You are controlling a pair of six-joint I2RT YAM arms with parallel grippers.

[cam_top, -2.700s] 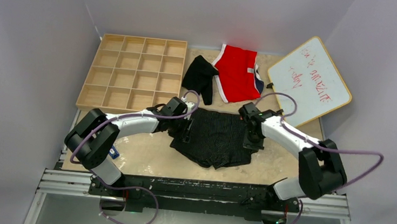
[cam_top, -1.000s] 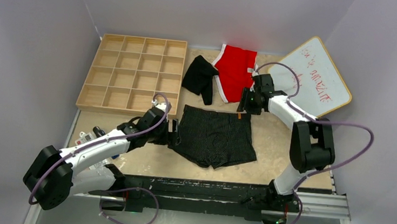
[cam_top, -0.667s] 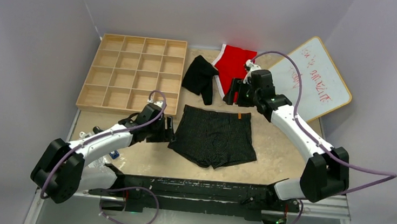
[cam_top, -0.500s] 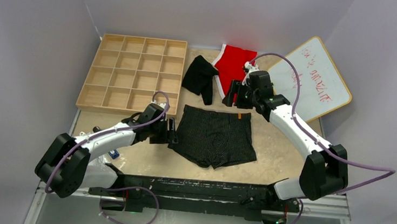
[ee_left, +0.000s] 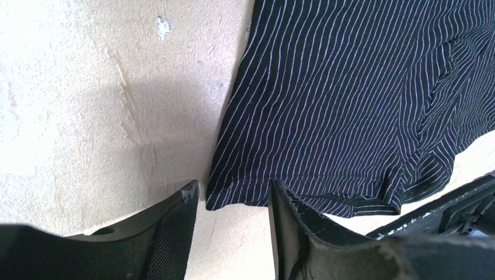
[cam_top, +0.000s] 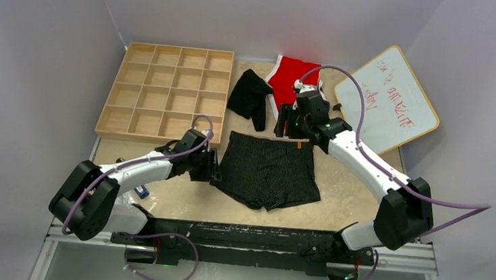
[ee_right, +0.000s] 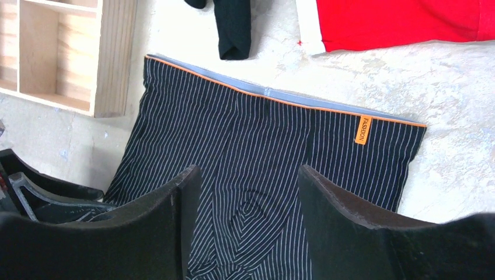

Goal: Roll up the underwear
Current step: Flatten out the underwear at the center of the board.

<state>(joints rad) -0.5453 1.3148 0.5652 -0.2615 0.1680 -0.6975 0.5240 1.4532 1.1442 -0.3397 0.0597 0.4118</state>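
The pinstriped black underwear (cam_top: pixel 268 170) lies flat mid-table, its grey and orange waistband (ee_right: pixel 280 98) at the far side. A second, plain black underwear (cam_top: pixel 250 97) lies crumpled beyond it. My left gripper (cam_top: pixel 214 166) is low at the striped pair's left leg. It is open, and the hem corner (ee_left: pixel 225 195) lies between its fingertips (ee_left: pixel 181 204). My right gripper (cam_top: pixel 285 123) hovers open over the waistband, and striped fabric (ee_right: pixel 251 175) shows between its fingers (ee_right: pixel 181 192), with nothing held.
A wooden grid tray (cam_top: pixel 168 92) stands at the back left, its corner (ee_right: pixel 111 58) near the waistband. Red briefs with white trim (cam_top: pixel 295 88) lie at the back centre. A whiteboard (cam_top: pixel 386 98) leans at the back right. A small blue item (cam_top: pixel 144 190) sits by the left arm.
The left jaws have widened around the leg hem corner. The right gripper has risen and moved back from the striped pair's right side to above the waistband, and its jaws have widened.
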